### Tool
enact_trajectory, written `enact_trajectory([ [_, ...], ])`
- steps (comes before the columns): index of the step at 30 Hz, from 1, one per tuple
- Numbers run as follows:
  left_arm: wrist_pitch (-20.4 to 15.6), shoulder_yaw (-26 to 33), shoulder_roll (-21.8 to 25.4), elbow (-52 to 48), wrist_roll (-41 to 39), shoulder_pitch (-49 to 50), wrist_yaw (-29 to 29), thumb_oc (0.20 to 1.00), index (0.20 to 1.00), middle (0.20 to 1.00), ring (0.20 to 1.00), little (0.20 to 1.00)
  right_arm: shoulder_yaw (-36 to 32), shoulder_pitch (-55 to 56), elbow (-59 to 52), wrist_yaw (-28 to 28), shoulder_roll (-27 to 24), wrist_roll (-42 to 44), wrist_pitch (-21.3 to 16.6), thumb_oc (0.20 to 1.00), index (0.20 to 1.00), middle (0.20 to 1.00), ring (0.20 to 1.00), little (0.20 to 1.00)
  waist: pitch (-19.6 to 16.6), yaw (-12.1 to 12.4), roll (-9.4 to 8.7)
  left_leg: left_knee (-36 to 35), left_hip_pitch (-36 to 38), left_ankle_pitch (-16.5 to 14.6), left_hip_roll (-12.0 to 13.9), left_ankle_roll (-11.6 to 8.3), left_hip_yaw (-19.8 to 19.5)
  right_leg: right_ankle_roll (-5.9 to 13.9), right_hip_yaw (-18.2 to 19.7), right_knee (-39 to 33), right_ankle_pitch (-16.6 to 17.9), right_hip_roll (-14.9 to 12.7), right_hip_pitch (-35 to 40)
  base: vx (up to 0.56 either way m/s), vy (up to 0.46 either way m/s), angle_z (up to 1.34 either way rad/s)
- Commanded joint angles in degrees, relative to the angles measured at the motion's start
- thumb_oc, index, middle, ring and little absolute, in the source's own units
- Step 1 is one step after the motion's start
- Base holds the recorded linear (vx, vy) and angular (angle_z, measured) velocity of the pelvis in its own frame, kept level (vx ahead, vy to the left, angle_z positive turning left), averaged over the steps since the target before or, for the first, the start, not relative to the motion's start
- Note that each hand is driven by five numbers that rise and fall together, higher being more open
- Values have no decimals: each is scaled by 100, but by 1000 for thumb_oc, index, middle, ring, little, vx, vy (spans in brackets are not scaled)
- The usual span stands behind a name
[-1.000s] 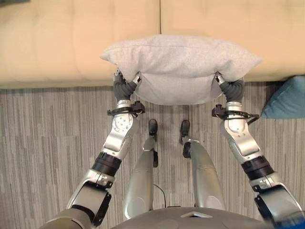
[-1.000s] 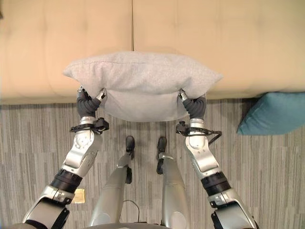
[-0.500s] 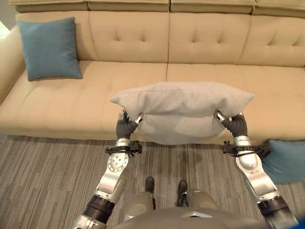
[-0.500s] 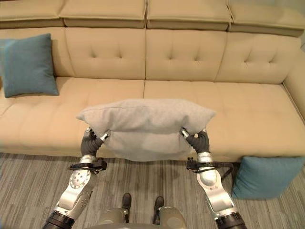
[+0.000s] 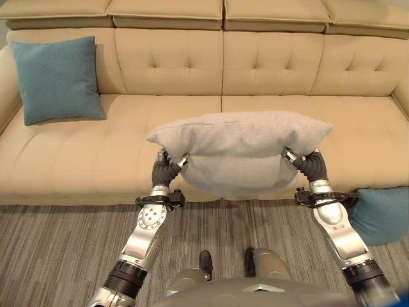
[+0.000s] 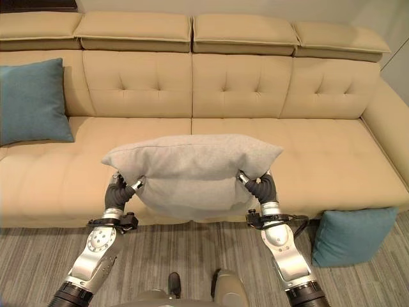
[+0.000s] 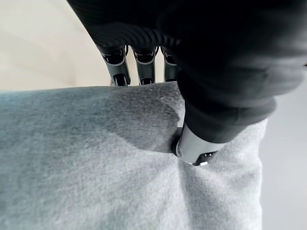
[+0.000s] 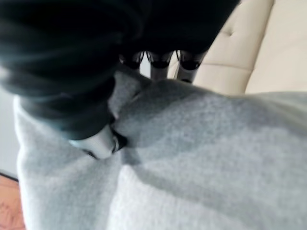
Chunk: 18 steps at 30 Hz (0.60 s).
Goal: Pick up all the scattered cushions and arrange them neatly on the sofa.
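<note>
Left eye view puts us above our own arms, both raised in front of the sofa (image 5: 96, 153). Nearest to us lies the striped grey carpet (image 5: 57, 249), and on it, at our right, a teal cushion (image 6: 353, 235) leans against the sofa's front. Just past the carpet we hold the grey cushion (image 5: 239, 150) in the air between both hands, over the front edge of the seat, its long side running across us. Our left hand (image 5: 167, 170) pinches the cushion's left end: in the left wrist view the thumb (image 7: 194, 146) presses into the cloth and the fingers (image 7: 117, 67) wrap over the far edge. Our right hand (image 5: 308, 165) grips the right end the same way, thumb (image 8: 98, 141) dug in, fingers (image 8: 160, 64) curled over the top. Farther back, a second teal cushion (image 5: 56, 78) stands upright at the seat's left end, leaning on the tufted backrest.
</note>
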Motion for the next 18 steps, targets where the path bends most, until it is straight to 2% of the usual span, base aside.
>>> enact_trajectory([
  [1,-518,-103,-32,-562,117,-399,-300,200,200,200,200,200,-63,-697,-504,113,130,162,-600,200,200,200,200,200,-47,-14,-15,270,56,-629,63,-219,-449,86,114,-967,482,387,526,170,-27,7],
  [3,-559,-89,-95,-492,103,-413,-337,200,200,200,200,200,-92,-609,-544,152,91,170,-622,200,200,200,200,200,-32,-80,-83,322,126,-716,-35,-231,-566,71,322,-1195,555,480,570,218,-103,24],
  [4,-570,-126,-165,-444,91,-400,-374,200,200,200,200,200,-158,-518,-551,166,98,195,-638,200,200,200,200,200,-93,-113,-111,352,154,-789,-51,-278,-620,-4,378,-1401,540,506,741,234,-160,44],
  [7,-564,-113,-226,-419,44,-309,-492,200,200,200,200,200,-268,-314,-532,233,40,268,-662,200,200,200,200,200,-194,-164,-141,798,63,-998,-12,-451,-673,-88,309,-1677,546,525,1035,179,-162,43],
  [9,-542,-118,-270,-412,-47,-321,-559,200,200,200,200,200,-403,-202,-552,269,-56,397,-670,200,200,200,200,200,-73,-159,-243,2215,-617,-808,45,-713,-689,-224,212,-1802,501,434,1317,138,-171,50],
  [11,-542,-117,-270,-412,-47,-320,-559,200,200,200,200,200,-403,-202,-552,269,-56,397,-670,200,200,200,200,200,-79,-164,-239,2228,-630,-814,47,-713,-693,-224,207,-1801,501,436,1311,51,-41,22],
  [12,-531,-107,-295,-397,-90,-295,-601,200,200,200,200,200,-433,-174,-541,294,-71,469,-666,200,200,200,200,200,-64,-156,-267,2312,-790,-800,163,-666,-574,-272,181,-1839,407,388,1442,283,26,18],
  [13,-438,-189,-259,-354,-24,-376,-619,200,200,200,200,200,-524,-174,-552,257,-111,505,-659,200,200,200,200,200,-104,-134,-301,1519,-1121,-581,516,-628,-373,-237,9,-1891,227,311,1635,337,47,66],
  [15,-422,-179,-265,-408,-28,-400,-527,200,200,200,200,200,-522,-237,-551,183,-84,517,-618,200,200,200,200,200,-60,-69,-277,1335,-1377,-291,556,-723,-540,-270,84,-1884,74,374,1774,305,134,71],
  [16,-440,-172,-303,-431,-52,-351,-537,200,200,200,200,200,-531,-248,-606,201,-74,466,-630,200,200,200,200,200,-85,-85,-250,1291,-1259,-313,535,-735,-520,-244,109,-1844,29,342,1850,353,290,-17],
  [18,-453,-174,-244,-525,-72,-329,-533,200,200,200,200,200,-506,-368,-663,196,8,458,-633,200,200,200,200,200,-124,-24,-235,1209,-1006,-468,444,-627,-410,-145,240,-1669,20,175,1889,314,330,-85],
])
